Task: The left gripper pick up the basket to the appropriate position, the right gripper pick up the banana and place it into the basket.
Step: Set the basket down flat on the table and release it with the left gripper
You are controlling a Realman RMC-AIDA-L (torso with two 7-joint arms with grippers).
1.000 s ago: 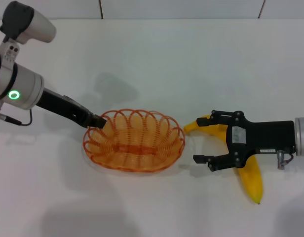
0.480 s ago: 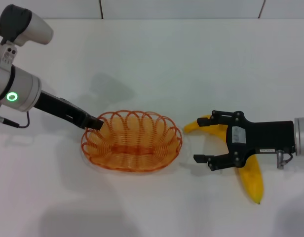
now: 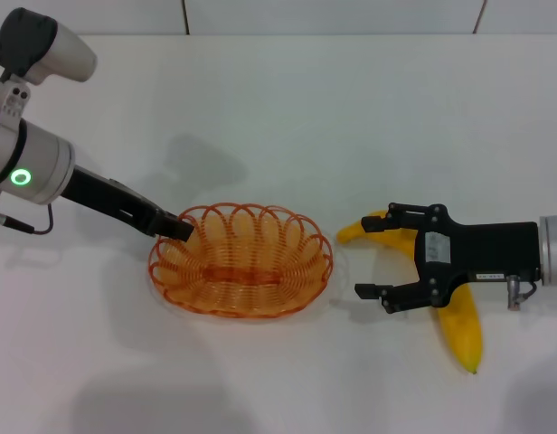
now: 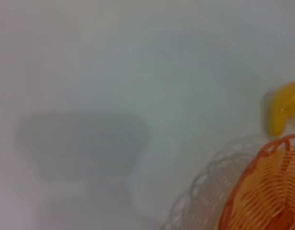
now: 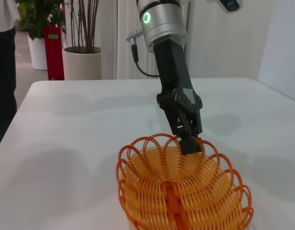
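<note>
On the white table (image 3: 287,108), the basket (image 3: 240,260) is seen at centre, its left rim between the opening fingers of the left gripper (image 3: 177,227). Off to the right, the banana (image 3: 450,307) is found lying flat just beside the basket. Above it the right gripper (image 3: 376,256) is held with fingers spread wide, nothing grasped.
</note>
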